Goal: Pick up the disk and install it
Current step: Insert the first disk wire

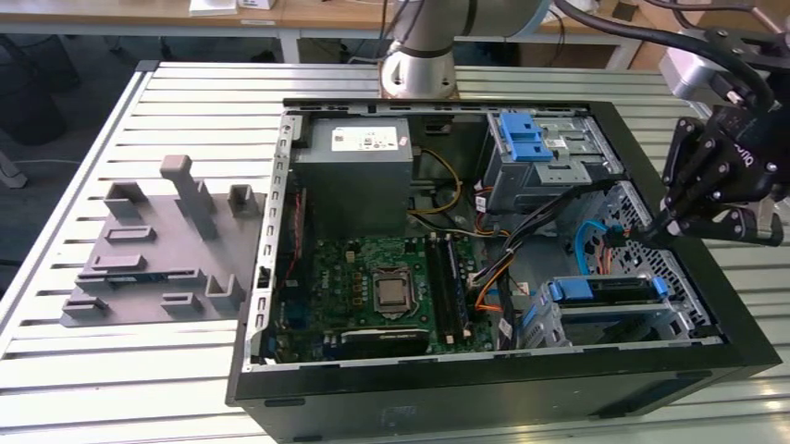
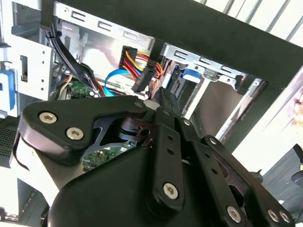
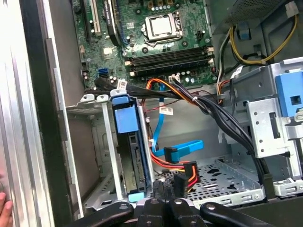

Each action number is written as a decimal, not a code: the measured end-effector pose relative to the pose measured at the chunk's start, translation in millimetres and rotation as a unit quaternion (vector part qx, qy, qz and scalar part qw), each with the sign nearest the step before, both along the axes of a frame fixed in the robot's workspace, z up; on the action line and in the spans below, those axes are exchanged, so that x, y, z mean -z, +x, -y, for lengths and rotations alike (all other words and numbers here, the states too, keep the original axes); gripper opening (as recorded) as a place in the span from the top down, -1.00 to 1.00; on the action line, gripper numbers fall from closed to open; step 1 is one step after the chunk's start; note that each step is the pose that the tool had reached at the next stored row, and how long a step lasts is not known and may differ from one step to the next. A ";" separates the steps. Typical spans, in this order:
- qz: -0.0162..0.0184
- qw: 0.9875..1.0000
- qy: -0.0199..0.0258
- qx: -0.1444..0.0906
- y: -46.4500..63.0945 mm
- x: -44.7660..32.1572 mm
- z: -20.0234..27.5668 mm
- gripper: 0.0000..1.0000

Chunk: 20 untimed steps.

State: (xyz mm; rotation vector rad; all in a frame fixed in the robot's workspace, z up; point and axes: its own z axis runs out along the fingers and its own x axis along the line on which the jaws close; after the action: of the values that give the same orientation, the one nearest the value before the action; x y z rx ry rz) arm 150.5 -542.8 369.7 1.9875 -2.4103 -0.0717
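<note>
We judge the disk (image 3: pixel 135 163) seated in its cage (image 3: pixel 106 151); our gripper (image 1: pixel 660 234) hovers near, fingers closed, empty; any final press must go squarely.

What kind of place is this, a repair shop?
More likely a robotics lab or test bench: a robot arm stands at a slatted metal table, with an opened computer case and a grey fixture block lying on it.

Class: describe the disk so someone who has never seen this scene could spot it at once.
Find the open computer case on the slatted table, then the metal drive cage in its corner nearest the gripper. The disk sits in that cage, a dark slab with blue rails beside an empty bay.
</note>
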 end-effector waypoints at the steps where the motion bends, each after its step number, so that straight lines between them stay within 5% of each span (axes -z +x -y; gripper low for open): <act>1: -0.001 1.000 0.000 0.001 0.0 0.2 -1.8 0.77; 5: -0.004 1.000 0.000 0.009 0.1 0.9 -6.1 0.65; 12: -0.018 1.000 -0.001 0.013 4.8 6.0 -17.2 0.47; 13: -0.019 1.000 -0.002 0.013 5.5 7.2 -18.5 0.35; 20: -0.019 0.999 -0.024 0.013 5.9 13.9 -28.6 0.35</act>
State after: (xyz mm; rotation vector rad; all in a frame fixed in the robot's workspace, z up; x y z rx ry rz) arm 156.5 -514.3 355.7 1.9166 -2.3912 -0.0518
